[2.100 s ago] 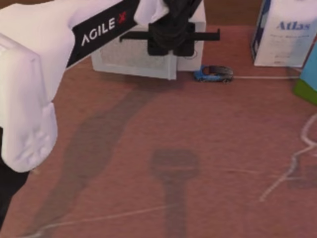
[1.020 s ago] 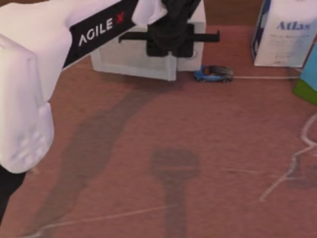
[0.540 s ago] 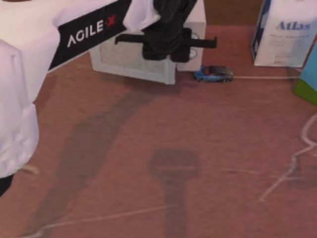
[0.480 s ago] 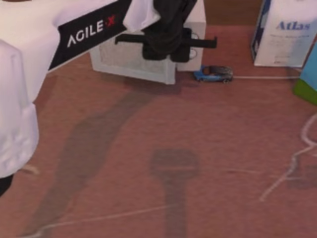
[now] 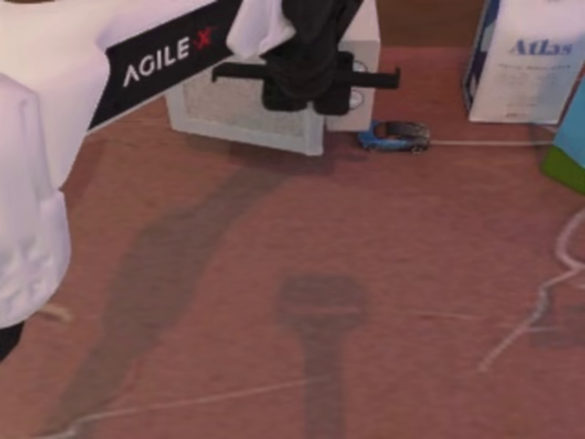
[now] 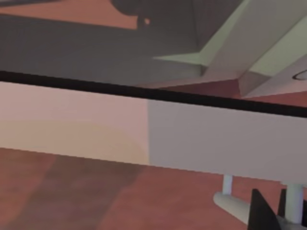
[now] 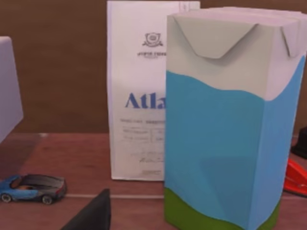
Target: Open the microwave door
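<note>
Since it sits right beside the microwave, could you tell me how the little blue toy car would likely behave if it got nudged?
The toy car stands on its wheels, so it would probably roll rather than tip. It looks small, so likely light and easily knocked away by the left gripper.

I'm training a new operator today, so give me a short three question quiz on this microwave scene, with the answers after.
1. True or false: the left gripper is over the front of the microwave.
2. What lies on the table just right of the microwave: A) spoon B) toy car C) cup?
3. Fill in: the microwave door has a speckled grey ___ window.

Key: 1 true; 2 B; 3 mesh. The right arm is out of the top view.
</note>
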